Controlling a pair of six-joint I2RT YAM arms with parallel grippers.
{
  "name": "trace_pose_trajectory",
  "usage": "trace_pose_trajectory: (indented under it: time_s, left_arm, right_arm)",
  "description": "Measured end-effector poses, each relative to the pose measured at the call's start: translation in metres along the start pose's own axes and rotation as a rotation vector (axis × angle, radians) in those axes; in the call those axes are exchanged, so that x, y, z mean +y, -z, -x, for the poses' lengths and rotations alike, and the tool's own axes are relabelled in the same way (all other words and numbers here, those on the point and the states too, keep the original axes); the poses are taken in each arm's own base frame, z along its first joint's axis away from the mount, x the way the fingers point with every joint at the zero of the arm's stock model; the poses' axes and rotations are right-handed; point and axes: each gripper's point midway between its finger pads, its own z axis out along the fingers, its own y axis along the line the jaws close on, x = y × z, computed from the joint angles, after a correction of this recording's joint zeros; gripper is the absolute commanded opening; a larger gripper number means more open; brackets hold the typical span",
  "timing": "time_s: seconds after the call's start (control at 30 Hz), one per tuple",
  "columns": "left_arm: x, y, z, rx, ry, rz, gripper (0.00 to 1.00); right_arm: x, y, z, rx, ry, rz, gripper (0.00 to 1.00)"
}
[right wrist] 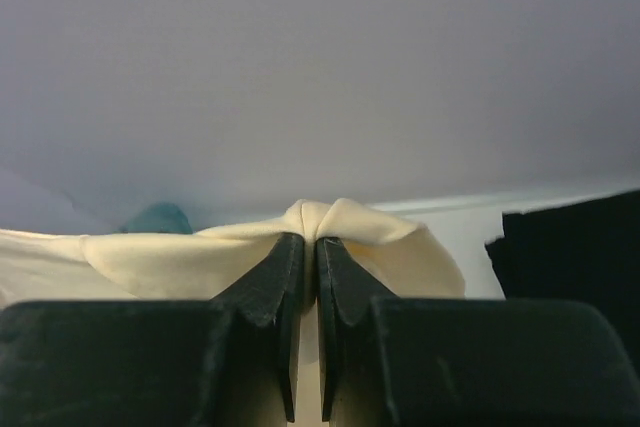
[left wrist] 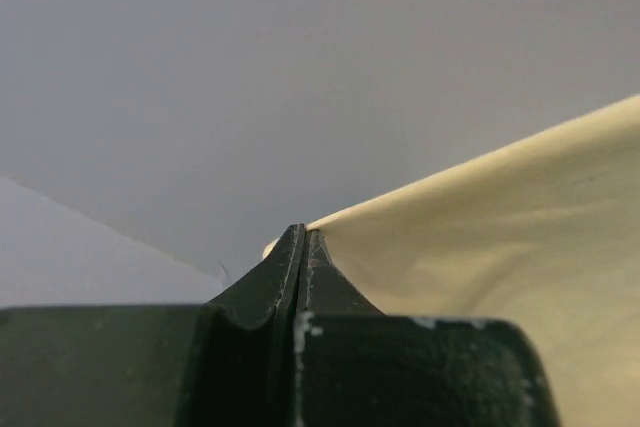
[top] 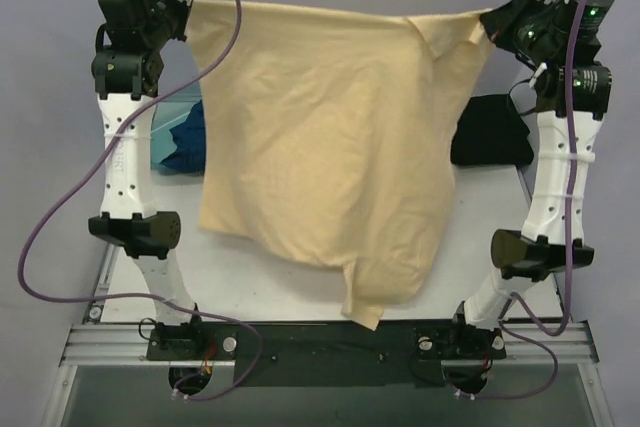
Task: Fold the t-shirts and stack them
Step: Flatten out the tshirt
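Observation:
The pale yellow-tan t-shirt [top: 330, 147] hangs spread in the air between both arms, its lower hem drooping over the table's front. My left gripper [top: 193, 9] is shut on its upper left corner; the left wrist view shows the cloth [left wrist: 500, 237] running off to the right of the closed gripper [left wrist: 303, 232]. My right gripper [top: 487, 19] is shut on the upper right corner; cloth [right wrist: 330, 222] bunches over the fingertips of that gripper [right wrist: 310, 239]. The black t-shirt [top: 492, 132] lies at the right of the table. The dark blue t-shirt [top: 185, 142] sits at the left, partly hidden.
The teal plastic basin [top: 190, 107] stands at the left behind the left arm, with the dark blue shirt in or against it. The white table [top: 250, 277] shows under the hanging shirt. The black shirt also shows in the right wrist view [right wrist: 570, 247].

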Motion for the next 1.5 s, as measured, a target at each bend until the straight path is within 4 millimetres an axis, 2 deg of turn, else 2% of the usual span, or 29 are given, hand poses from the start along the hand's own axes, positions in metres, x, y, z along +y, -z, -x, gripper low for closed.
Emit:
trace_pose_trajectory:
  time_s: [0.07, 0.1, 0.17, 0.23, 0.33, 0.4, 0.47, 0.57, 0.63, 0.7, 0.77, 0.83, 0.93, 0.97, 1.07, 1.13, 1.2, 1.23, 1.33, 1.4, 1.5]
  left_arm:
    - [0.011, -0.019, 0.013, -0.065, 0.001, 0.046, 0.0]
    - [0.014, -0.022, 0.02, -0.091, 0.0, 0.062, 0.0]
    - [0.019, -0.021, 0.034, -0.142, -0.006, 0.086, 0.0]
    - [0.028, -0.015, 0.055, -0.212, -0.018, 0.118, 0.0]
    - [0.036, -0.003, 0.072, -0.263, -0.031, 0.146, 0.0]
    - [0.039, 0.007, 0.08, -0.28, -0.045, 0.154, 0.0]
    - [0.038, 0.019, 0.082, -0.28, -0.062, 0.143, 0.0]
    - [0.029, 0.038, 0.074, -0.249, -0.094, 0.103, 0.0]
    - [0.017, 0.05, 0.055, -0.197, -0.115, 0.064, 0.0]
    - [0.001, 0.062, 0.027, -0.13, -0.142, 0.011, 0.0]
    - [-0.02, 0.074, -0.007, -0.056, -0.163, -0.06, 0.0]
    - [-0.05, 0.09, -0.049, 0.029, -0.179, -0.159, 0.0]
    - [-0.1, 0.116, -0.116, 0.148, -0.182, -0.312, 0.0]
    - [-0.119, 0.126, -0.142, 0.189, -0.187, -0.368, 0.0]
    - [-0.184, 0.168, -0.223, 0.33, -0.187, -0.559, 0.0]
    - [-0.22, 0.2, -0.267, 0.415, -0.196, -0.679, 0.0]
    - [-0.246, 0.231, -0.301, 0.483, -0.212, -0.777, 0.0]
    - [-0.254, 0.244, -0.314, 0.509, -0.223, -0.812, 0.0]
    - [-0.266, 0.276, -0.345, 0.58, -0.252, -0.877, 0.0]
    - [-0.269, 0.293, -0.358, 0.624, -0.274, -0.914, 0.0]
    - [-0.27, 0.307, -0.366, 0.66, -0.296, -0.951, 0.0]
  right_arm:
    - [-0.018, -0.029, 0.022, -0.092, -0.07, -0.002, 0.0]
    - [-0.023, -0.038, 0.035, -0.141, -0.094, 0.003, 0.0]
    - [-0.026, -0.045, 0.059, -0.226, -0.112, 0.023, 0.0]
    - [-0.018, -0.04, 0.082, -0.31, -0.108, 0.058, 0.0]
    - [0.003, -0.013, 0.114, -0.418, -0.075, 0.11, 0.0]
    - [0.012, 0.009, 0.124, -0.454, -0.057, 0.124, 0.0]
    - [0.018, 0.032, 0.125, -0.462, -0.038, 0.128, 0.0]
    - [0.023, 0.065, 0.108, -0.425, -0.015, 0.114, 0.0]
    - [0.022, 0.083, 0.082, -0.363, -0.001, 0.093, 0.0]
    - [0.017, 0.1, 0.046, -0.284, 0.01, 0.063, 0.0]
    - [0.008, 0.118, -0.011, -0.168, 0.008, 0.024, 0.0]
    - [0.0, 0.132, -0.067, -0.051, 0.0, -0.007, 0.0]
    - [-0.018, 0.158, -0.181, 0.198, -0.036, -0.062, 0.0]
    - [-0.021, 0.166, -0.21, 0.259, -0.047, -0.071, 0.0]
    - [-0.035, 0.196, -0.315, 0.514, -0.13, -0.112, 0.0]
    - [-0.04, 0.215, -0.372, 0.671, -0.195, -0.139, 0.0]
    - [-0.044, 0.236, -0.418, 0.807, -0.257, -0.177, 0.0]
    - [-0.046, 0.246, -0.435, 0.859, -0.282, -0.197, 0.0]
    - [-0.05, 0.269, -0.463, 0.954, -0.335, -0.251, 0.0]
    - [-0.05, 0.28, -0.472, 0.988, -0.362, -0.268, 0.0]
    - [-0.047, 0.291, -0.482, 1.055, -0.396, -0.289, 0.0]
